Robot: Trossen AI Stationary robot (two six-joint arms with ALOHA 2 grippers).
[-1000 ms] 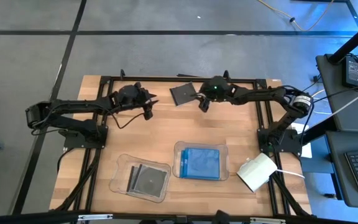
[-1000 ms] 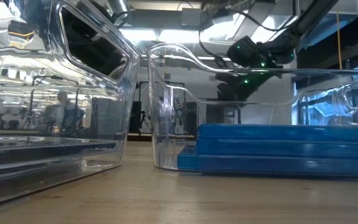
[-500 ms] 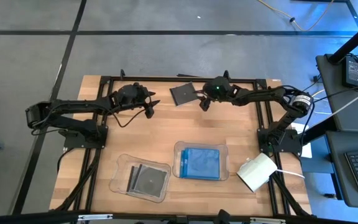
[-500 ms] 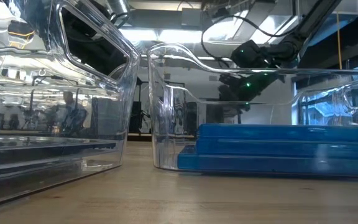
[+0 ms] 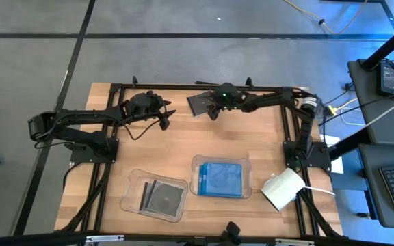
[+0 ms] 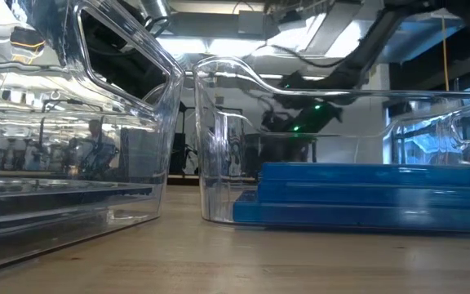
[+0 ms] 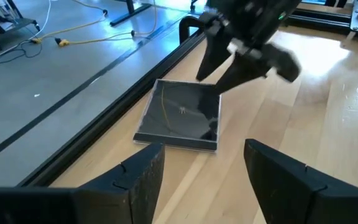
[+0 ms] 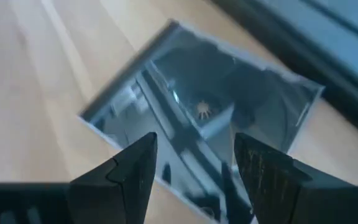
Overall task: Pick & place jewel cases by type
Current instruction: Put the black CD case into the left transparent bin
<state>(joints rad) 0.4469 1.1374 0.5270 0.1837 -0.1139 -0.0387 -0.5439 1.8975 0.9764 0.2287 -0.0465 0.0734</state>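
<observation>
The right gripper [image 5: 213, 111] hangs with fingers spread over the dark case [image 5: 200, 102] at the table's [image 5: 183, 140] far edge (flat, not gripped). The left gripper [image 5: 165, 117] waits nearby — also wide, empty. Blue cases [image 5: 222, 179] fill one tray [image 5: 197, 164], dark ones [image 5: 161, 197] the other [image 5: 134, 179].

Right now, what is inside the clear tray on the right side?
The right clear tray holds a stack of blue jewel cases. The top case covers the others from above; the low view shows stacked blue edges, but their number stays uncertain.
</observation>
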